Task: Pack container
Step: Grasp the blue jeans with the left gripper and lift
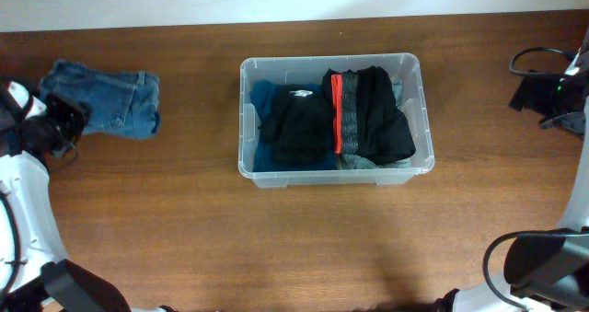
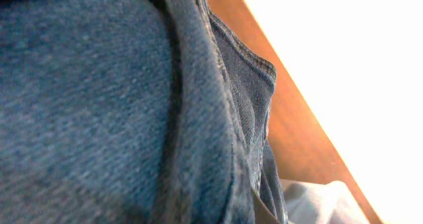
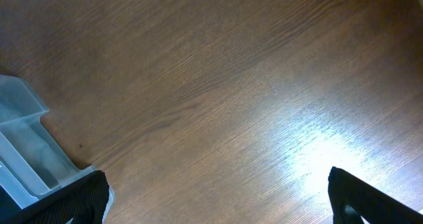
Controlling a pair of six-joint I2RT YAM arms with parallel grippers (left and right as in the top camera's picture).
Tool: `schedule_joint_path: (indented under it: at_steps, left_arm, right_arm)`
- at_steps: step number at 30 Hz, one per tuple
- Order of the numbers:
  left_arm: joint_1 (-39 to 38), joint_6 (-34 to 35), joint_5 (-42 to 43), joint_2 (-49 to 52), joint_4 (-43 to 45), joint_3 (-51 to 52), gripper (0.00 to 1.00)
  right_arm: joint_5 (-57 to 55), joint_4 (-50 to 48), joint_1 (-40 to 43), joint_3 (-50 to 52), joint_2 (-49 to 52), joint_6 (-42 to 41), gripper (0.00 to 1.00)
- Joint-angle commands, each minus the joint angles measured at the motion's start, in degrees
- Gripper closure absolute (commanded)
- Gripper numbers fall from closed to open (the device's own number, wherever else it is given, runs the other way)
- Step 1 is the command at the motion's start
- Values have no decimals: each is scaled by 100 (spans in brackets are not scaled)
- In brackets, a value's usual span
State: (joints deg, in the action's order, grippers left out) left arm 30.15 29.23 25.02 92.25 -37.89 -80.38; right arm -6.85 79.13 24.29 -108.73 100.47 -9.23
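On the brown wooden counter (image 1: 184,248), the clear rectangular plastic container (image 1: 245,119) sits mid-counter near the far edge, part-filled with dark folded clothes (image 1: 368,119), while the left jaws, their spread hidden, meet crumpled blue denim (image 1: 110,98) by the left edge, likely for packing, and the right jaws wait wide and empty.

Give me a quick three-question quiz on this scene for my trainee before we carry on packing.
1. True or false: the right arm's jaws stand wide open above bare table.
2. Relative to the container, the denim garment is: A inside it; B held above the table to its left; C on the table to its right.
3. Fill in: the stripe on the black garment in the container is ___.
Key: 1 true; 2 B; 3 red.
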Motion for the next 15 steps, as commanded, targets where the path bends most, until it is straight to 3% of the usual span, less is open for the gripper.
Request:
schedule_joint_path:
  at_steps: [1, 9, 15]
  left_arm:
    - [-17, 160, 295, -385, 146, -612, 99]
    - [-17, 164, 1207, -385, 1322, -785, 99]
    - [-17, 732, 1394, -385, 2020, -785, 99]
  right_arm:
    - [-72, -2, 15, 7, 20, -72, 2]
    - [-72, -2, 15, 7, 20, -72, 2]
    - [-72, -2, 15, 7, 20, -72, 2]
